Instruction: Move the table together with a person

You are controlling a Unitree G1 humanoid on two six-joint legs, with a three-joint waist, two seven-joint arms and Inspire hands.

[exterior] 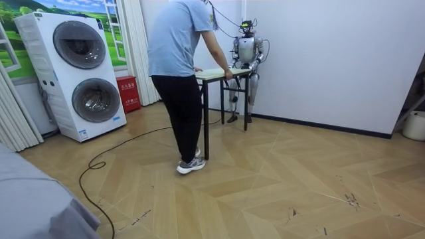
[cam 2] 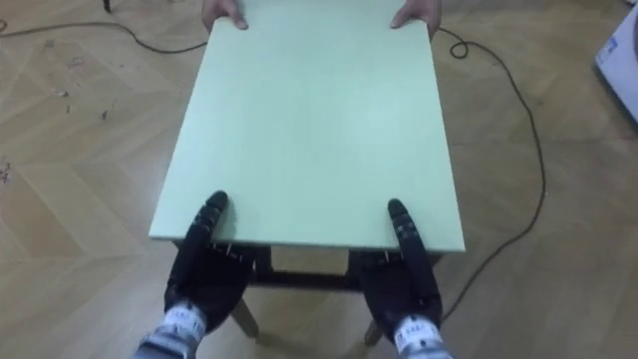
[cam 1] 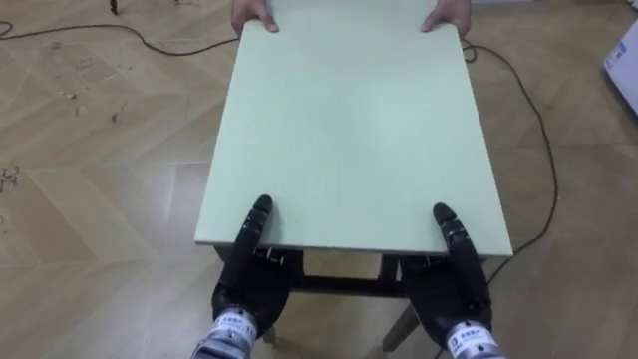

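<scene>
A small table with a pale green top (cam 1: 349,130) and dark legs stands on the wood floor between me and a person (exterior: 176,66). My left hand (cam 1: 249,279) clamps the near edge at its left, thumb on the top and fingers under it. In the same way, my right hand (cam 1: 454,284) clamps the near edge at its right. At the far edge the person's two hands (cam 1: 254,15) hold the far corners. In the room view I stand by the white wall, and the person leans over the table (exterior: 216,73) facing me.
A dark cable (cam 1: 538,150) loops over the floor along the table's right side. A white object (cam 1: 623,55) sits at the far right. Stacked washing machines (exterior: 73,73) and a red box (exterior: 127,93) stand behind the person. A white bin (exterior: 415,125) sits by the wall.
</scene>
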